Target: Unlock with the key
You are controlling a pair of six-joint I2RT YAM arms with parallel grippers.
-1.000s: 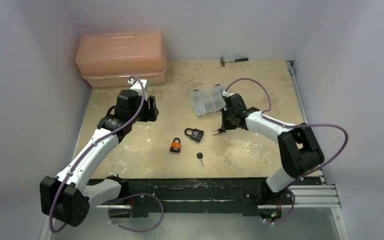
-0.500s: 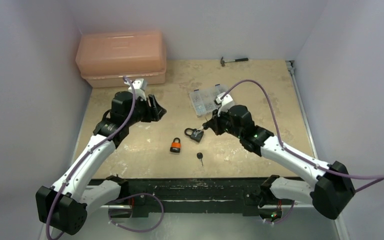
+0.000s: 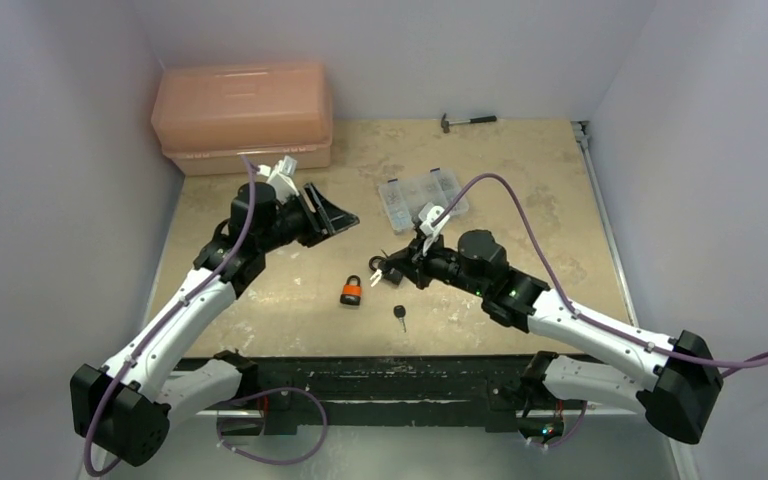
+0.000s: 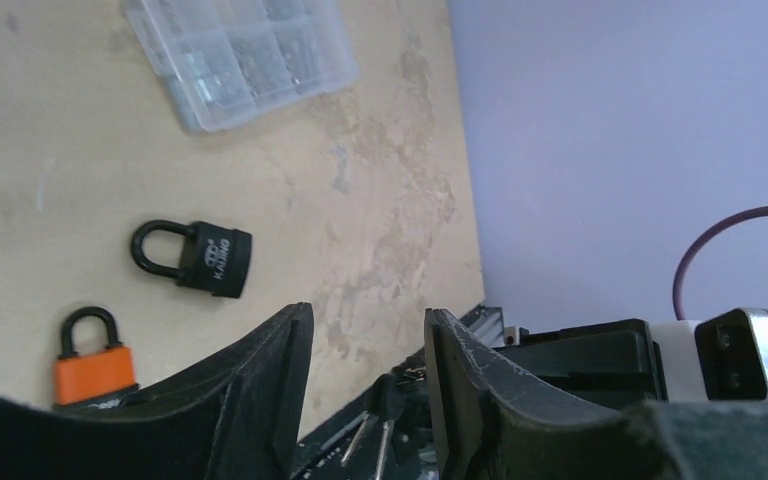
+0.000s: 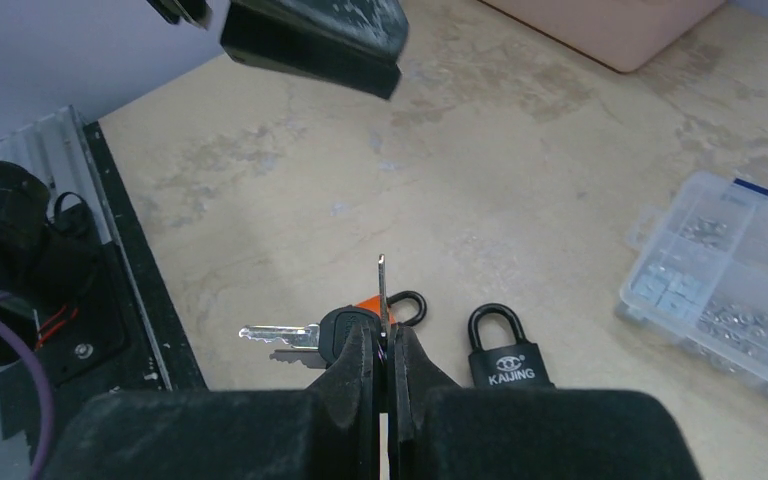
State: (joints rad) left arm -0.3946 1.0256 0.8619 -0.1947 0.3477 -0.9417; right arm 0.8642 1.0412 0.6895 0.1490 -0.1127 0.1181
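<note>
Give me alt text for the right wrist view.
The right gripper is shut on a bunch of keys, one blade sticking up, another pointing left, over a tan table. Beyond lie an orange padlock, mostly hidden, and a black padlock; a clear parts box sits right.

Flat, even overhead light washes the beige table (image 3: 520,180), leaving only faint, soft-edged shadows under the arms. In the top view the pink plastic case (image 3: 242,100) is evenly exposed, and the near edge falls dim. On the left wrist camera the left gripper (image 4: 365,325) looms dark, its fingers (image 4: 260,390) out of focus against a crisp tabletop. The right gripper (image 5: 384,345) blurs likewise at the lens, while the bunch of keys (image 5: 332,330) it pinches catches a pale glint and the lettering on the black padlock (image 5: 505,365) reads clearly.
</note>
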